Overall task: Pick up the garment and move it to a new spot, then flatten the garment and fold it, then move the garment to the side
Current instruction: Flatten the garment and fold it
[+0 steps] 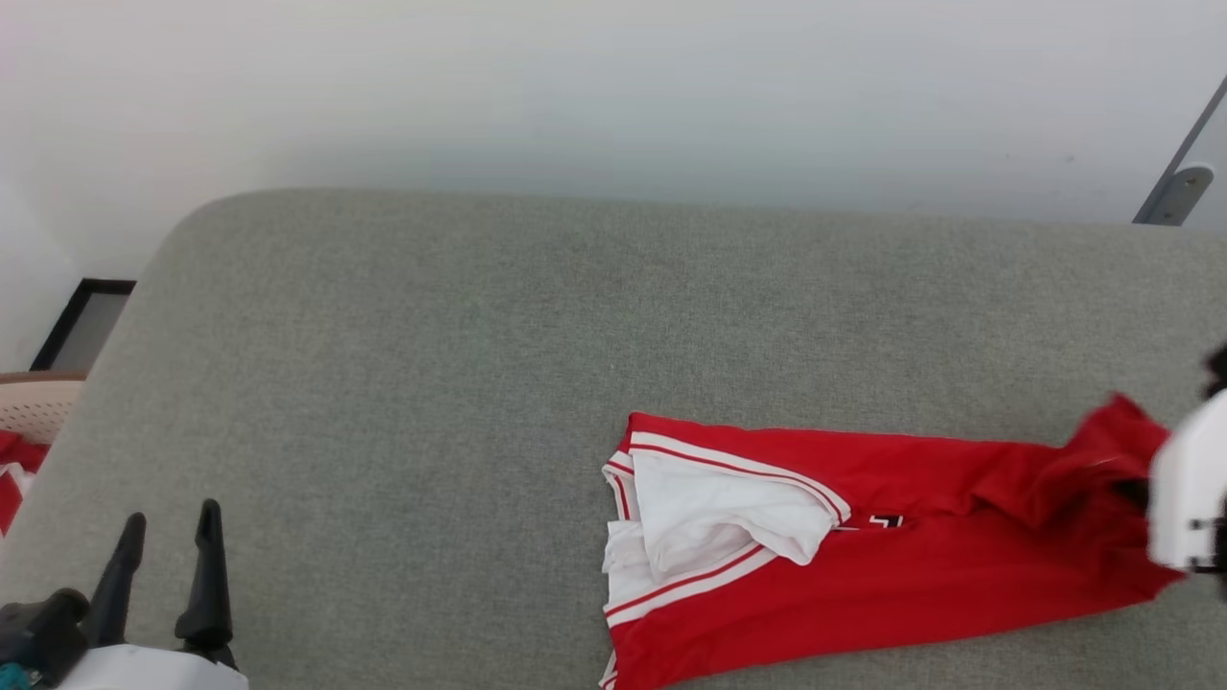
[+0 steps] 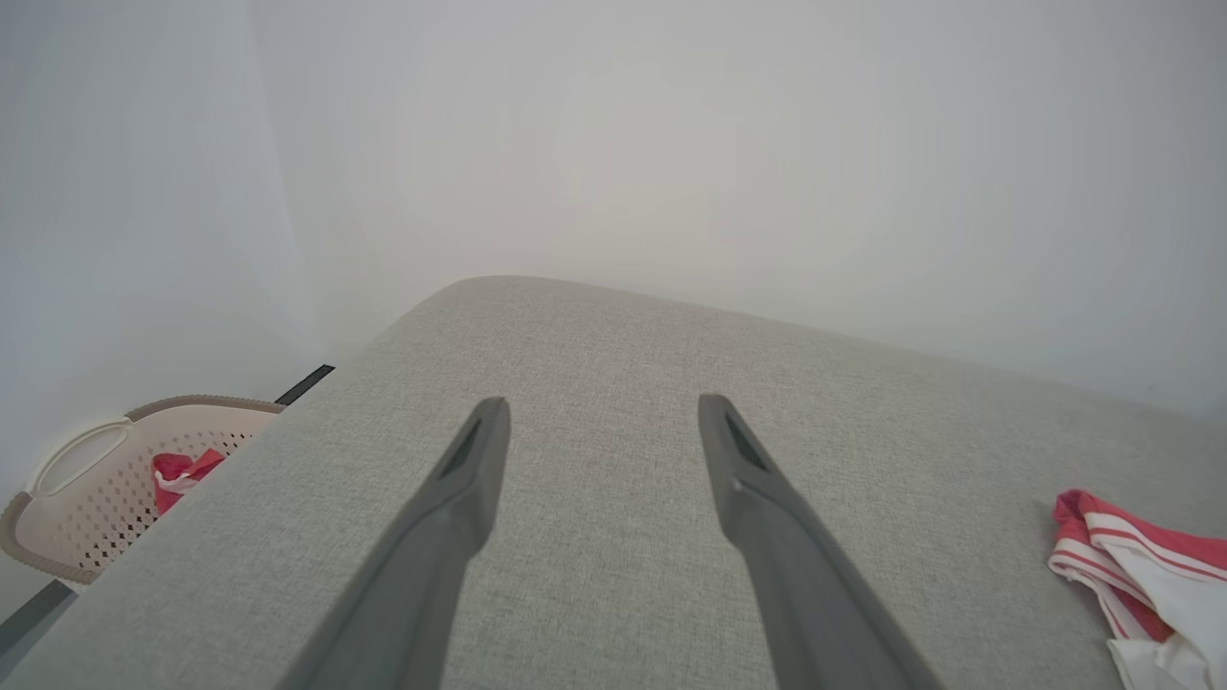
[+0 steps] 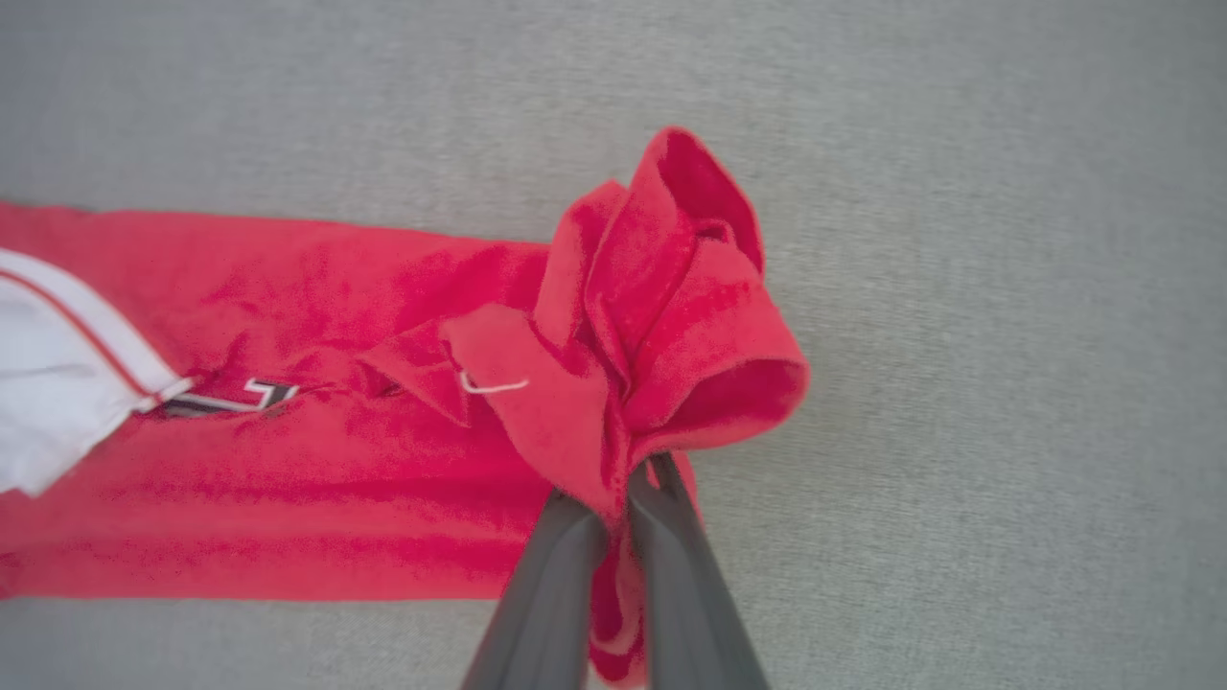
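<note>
I am pinching one end of the shirt with my right tool, its two dark fingers pressed nearly together on a gathered bunch of red cloth that is puffing up just beyond the fingertips. From that tool the rest of the shirt is stretching away to its left as a long red band, lying on the grey fabric-covered tabletop, with the small black patch about halfway along and the white sleeve at the far end. In the head view the shirt is lying across the tabletop, its right end rising slightly towards the white casing of my right arm, while the white sleeve and its red-striped trim are sitting at the end nearer my left tool. My left tool is standing wide open and holding nothing, its fingers hanging over bare grey fabric, well apart from the shirt, whose striped edge is showing far off to that tool's right. Off that tool's left side, beyond the tabletop's edge, a beige lattice basket is sitting lower down, with a bit of red and white cloth inside it.
</note>
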